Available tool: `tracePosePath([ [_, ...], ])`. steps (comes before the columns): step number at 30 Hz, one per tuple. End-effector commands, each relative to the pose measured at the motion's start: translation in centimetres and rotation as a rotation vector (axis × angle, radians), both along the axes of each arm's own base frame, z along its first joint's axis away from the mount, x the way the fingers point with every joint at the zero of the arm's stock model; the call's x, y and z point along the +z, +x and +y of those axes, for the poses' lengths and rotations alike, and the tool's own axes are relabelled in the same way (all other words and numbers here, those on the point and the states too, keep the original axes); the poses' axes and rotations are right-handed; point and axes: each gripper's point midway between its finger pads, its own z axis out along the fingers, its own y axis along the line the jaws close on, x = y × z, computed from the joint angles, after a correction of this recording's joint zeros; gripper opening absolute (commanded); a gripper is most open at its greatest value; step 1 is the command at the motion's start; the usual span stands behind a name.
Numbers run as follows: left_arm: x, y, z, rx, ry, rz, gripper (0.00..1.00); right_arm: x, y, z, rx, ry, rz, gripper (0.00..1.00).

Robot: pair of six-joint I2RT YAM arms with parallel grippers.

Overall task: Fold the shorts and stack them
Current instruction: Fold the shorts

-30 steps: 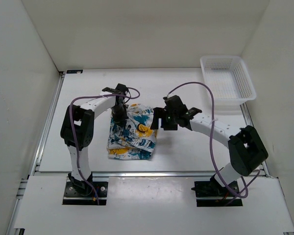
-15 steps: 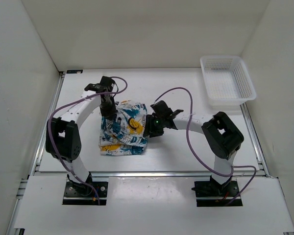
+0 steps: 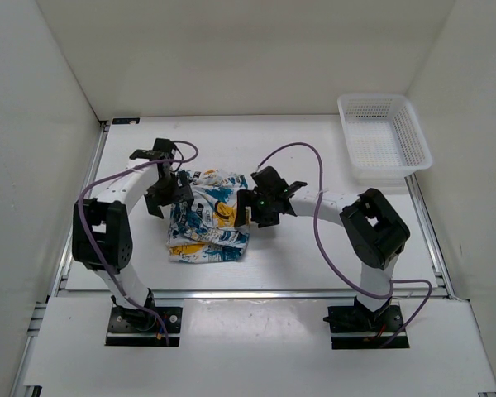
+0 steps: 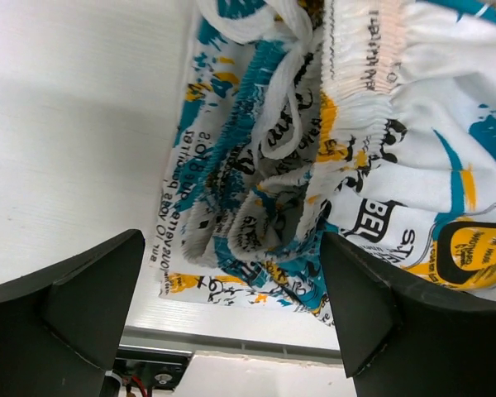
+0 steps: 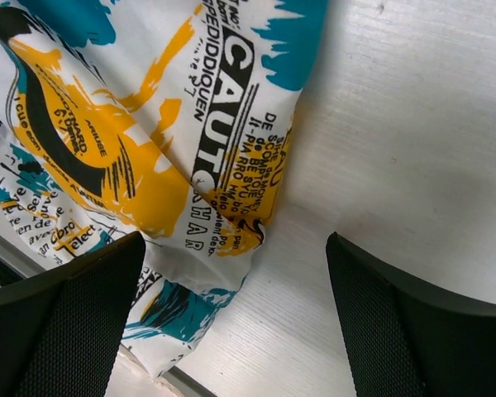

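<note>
Shorts (image 3: 208, 222) roughly folded but rumpled, squaring and stacking outstanding; left gripper (image 3: 169, 195) at nine o'clock, right gripper (image 3: 249, 208) at three, both spread wide, empty.

Shorts (image 3: 205, 225) lie between left claw (image 3: 168, 200) and right claw (image 3: 249, 211).

White arms (image 3: 128, 183) with black joints (image 3: 99, 236), looping purple cables (image 3: 298, 145), and black wedge-shaped fingers (image 4: 66, 308)

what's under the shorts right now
Only the white table shows around the shorts; their own folded layers sit beneath the top one. Anything beneath the pile is covered.
</note>
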Motion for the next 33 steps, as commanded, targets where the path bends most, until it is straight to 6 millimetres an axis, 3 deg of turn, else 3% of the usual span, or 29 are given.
tracePosePath([
  [1, 3.2, 1.2, 1.1, 0.01, 0.009, -0.114, 0.99, 3.1, 0.6, 0.2, 0.005, 0.023, -0.06, 0.94],
  [3, 3.2, 1.0, 2.0, 0.027, 0.014, -0.11, 0.98, 3.9, 1.0, -0.6, -0.023, -0.003, -0.089, 0.94],
  [5, 3.4, 0.6, 2.4, 0.036, 0.013, -0.119, 0.98, 6.1, 1.5, -1.6, -0.043, -0.019, -0.162, 0.94],
  [6, 3.9, 0.2, 2.7, 0.045, 0.012, -0.133, 0.98, 6.4, 1.3, -2.8, -0.067, -0.054, -0.174, 0.94],
  [9, 4.9, -0.2, 2.7, 0.046, 0.006, -0.179, 0.98, 10.0, 2.1, -7.4, -0.155, -0.157, -0.329, 0.95],
  [11, 4.5, -0.3, 2.4, 0.041, -0.011, -0.173, 0.98, 11.1, 2.3, -9.3, -0.188, -0.182, -0.372, 0.96],
  [12, 3.9, -0.1, 2.1, 0.05, -0.026, -0.169, 0.98, 12.5, 2.3, -9.9, -0.206, -0.157, -0.397, 0.96],
  [13, 2.5, -0.3, 1.9, 0.046, -0.036, -0.131, 0.96, 12.6, 2.4, -10.8, -0.215, -0.167, -0.4, 0.96],
  [18, -2.5, 0.6, 0.3, 0.062, -0.11, -0.052, 0.86, 13.8, 1.5, -11.3, -0.218, -0.141, -0.387, 0.96],
  [22, -5.2, 0.7, -1.0, 0.045, -0.094, 0.02, 0.65, 15.1, 1.1, -12.1, -0.247, -0.123, -0.415, 0.95],
  [23, -5.6, 0.9, -1.5, 0.031, -0.092, 0.031, 0.51, 15.4, 1.0, -12.5, -0.259, -0.133, -0.425, 0.94],
  [26, -5.1, 1.7, -3.9, -0.013, -0.108, 0.013, 0.35, 15.9, 0.4, -14.1, -0.286, -0.156, -0.434, 0.94],
  [28, -4.8, 2.2, -5.4, -0.03, -0.116, 0.0, 0.33, 16.3, 0.4, -15.3, -0.309, -0.17, -0.455, 0.94],
  [33, -4.2, 3.2, -12.1, -0.13, -0.176, -0.02, 0.33, 17.0, 0.5, -17.5, -0.36, -0.191, -0.463, 0.94],
])
